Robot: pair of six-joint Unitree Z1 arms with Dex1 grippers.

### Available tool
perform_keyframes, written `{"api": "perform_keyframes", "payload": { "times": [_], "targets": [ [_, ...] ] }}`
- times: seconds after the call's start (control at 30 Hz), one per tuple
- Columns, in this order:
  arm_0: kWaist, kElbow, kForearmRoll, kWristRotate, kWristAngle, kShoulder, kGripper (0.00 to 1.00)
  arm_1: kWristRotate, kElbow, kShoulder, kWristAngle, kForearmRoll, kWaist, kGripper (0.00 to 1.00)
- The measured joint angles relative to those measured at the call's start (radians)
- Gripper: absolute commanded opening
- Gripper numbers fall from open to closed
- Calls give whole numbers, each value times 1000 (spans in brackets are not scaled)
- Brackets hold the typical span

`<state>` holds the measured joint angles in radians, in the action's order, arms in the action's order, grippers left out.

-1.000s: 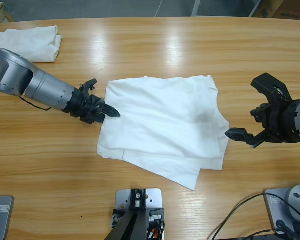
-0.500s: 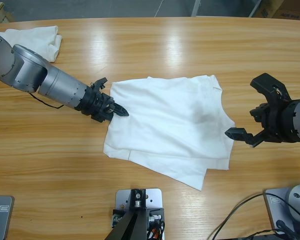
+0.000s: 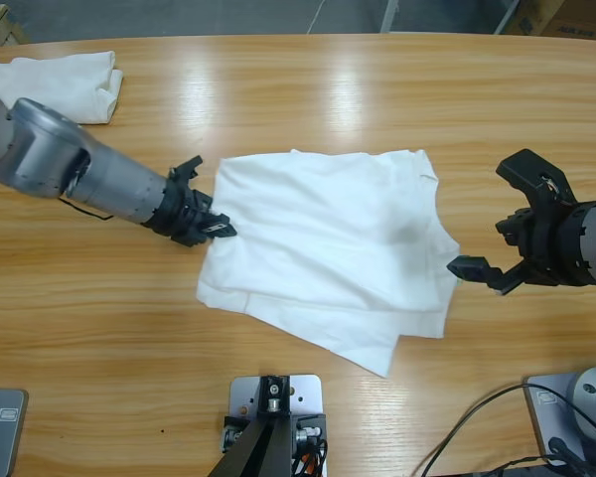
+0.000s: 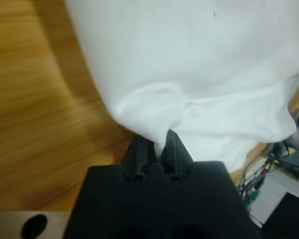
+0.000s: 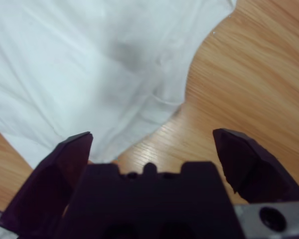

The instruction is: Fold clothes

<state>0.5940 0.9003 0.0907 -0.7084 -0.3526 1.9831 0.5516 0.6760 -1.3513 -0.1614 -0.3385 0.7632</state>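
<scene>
Large white cotton T-shirt [image 3: 328, 248], partly folded, lies mid-table on the long wooden table [image 3: 308, 89]; faint shadow falls near its 3 o'clock side. Left gripper [image 3: 217, 227] is clamped on the shirt's 9 o'clock edge, cloth bunched between its jaws. Right gripper [image 3: 497, 229] has jaws spread wide, just off the 3 o'clock edge, holding nothing. Small folded white garment [image 3: 55, 84] sits at 10 o'clock, well apart. Bare wood along 12 and 6 o'clock.
</scene>
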Motion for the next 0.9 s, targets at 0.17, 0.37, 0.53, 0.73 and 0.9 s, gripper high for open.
{"api": "perform_keyframes", "payload": {
  "times": [0.17,0.37,0.53,0.73,0.9],
  "targets": [
    [-45,-118,24,2,45,-94,0,0,-2,0,0,3,0,1000],
    [-155,-227,120,37,82,-213,0,0,-2,0,0,11,0,1000],
    [-204,-249,212,57,99,-260,0,0,-2,0,0,12,0,1000],
    [-270,-256,314,59,121,-312,0,0,-2,0,0,14,0,996],
    [-320,-243,388,70,128,-366,0,1,-2,0,0,19,0,996]
  ]
}}
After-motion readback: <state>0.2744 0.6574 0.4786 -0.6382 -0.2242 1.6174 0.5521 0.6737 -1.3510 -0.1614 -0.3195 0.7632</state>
